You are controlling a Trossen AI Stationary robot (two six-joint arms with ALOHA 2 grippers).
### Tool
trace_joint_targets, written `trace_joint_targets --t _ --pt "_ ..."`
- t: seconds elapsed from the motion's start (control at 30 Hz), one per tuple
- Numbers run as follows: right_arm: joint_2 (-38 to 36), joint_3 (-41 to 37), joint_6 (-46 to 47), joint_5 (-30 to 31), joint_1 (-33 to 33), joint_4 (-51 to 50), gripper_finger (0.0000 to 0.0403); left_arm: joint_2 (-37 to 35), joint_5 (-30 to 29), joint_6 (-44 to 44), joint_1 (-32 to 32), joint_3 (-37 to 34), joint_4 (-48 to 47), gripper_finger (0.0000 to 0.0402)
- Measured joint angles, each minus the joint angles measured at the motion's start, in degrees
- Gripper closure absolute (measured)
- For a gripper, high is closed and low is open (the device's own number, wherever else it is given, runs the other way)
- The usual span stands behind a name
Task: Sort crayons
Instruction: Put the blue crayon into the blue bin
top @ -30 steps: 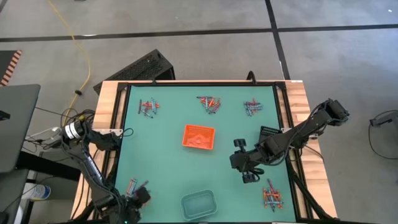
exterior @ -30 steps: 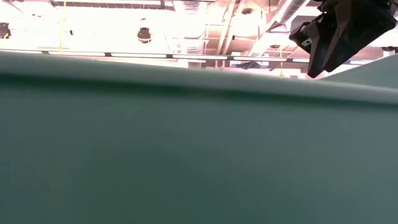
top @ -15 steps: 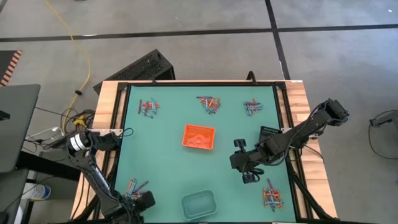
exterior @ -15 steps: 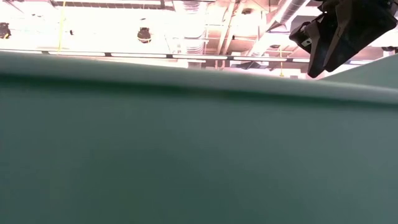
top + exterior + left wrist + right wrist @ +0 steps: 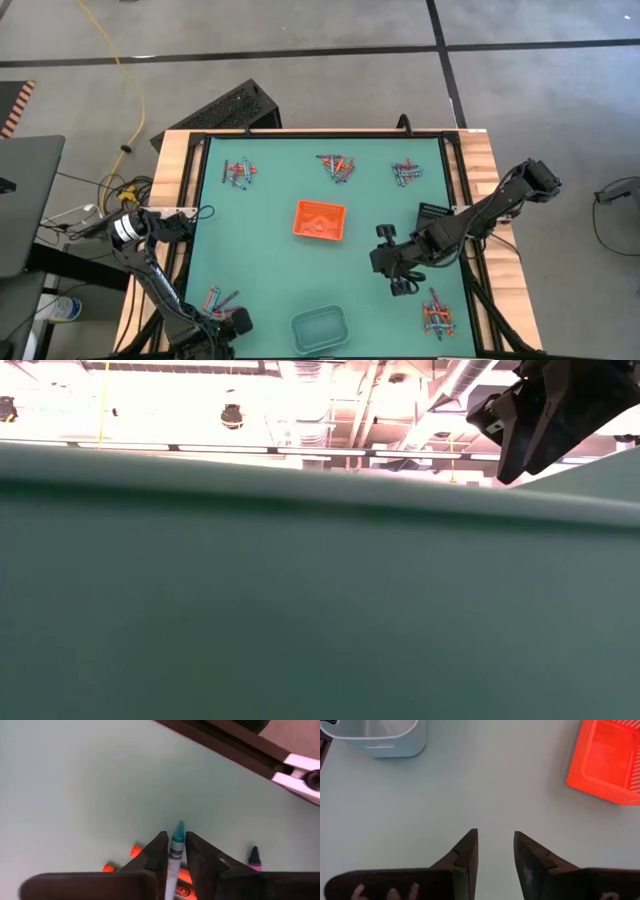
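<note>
Pinched between my left gripper's (image 5: 173,854) narrow fingers is a blue-grey crayon (image 5: 176,846), tip pointing outward, over the near-left pile of crayons (image 5: 216,299) on the green mat (image 5: 280,270). My right gripper (image 5: 495,851) hovers with fingers parted and empty, between the clear tray (image 5: 385,740) and orange tray (image 5: 607,762).

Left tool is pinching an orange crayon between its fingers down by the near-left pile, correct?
Not quite. The left tool is closed on a blue crayon, not an orange one; the left wrist view shows its teal tip sticking out between the fingers. Orange crayons lie beneath on the mat.
</note>
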Motion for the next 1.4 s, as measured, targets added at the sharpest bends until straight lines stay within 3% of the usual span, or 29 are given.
trace_joint_targets --t 0.17,0.77,0.93,1.23,1.4 --pt "0.0 0.0 0.0 0.0 0.0 0.0 0.0284 0.0 1.9 0.0 0.3 0.0 0.0 0.0393" --pt "0.0 0.0 0.0 0.0 0.0 0.0 0.0284 0.0 -0.9 1.5 1.0 1.9 0.3 0.0399" --pt "0.0 0.0 0.0 0.0 0.0 -0.2 0.0284 0.0 -5.9 1.4 1.8 6.0 -6.1 0.0401" --pt "0.0 0.0 0.0 0.0 1.2 -0.2 0.0284 0.0 -23.9 -5.9 8.7 12.7 -7.1 0.0401" --pt "0.0 0.0 0.0 0.0 2.4 -0.9 0.0284 -0.1 -24.1 -0.5 13.6 14.3 -0.7 0.0401"
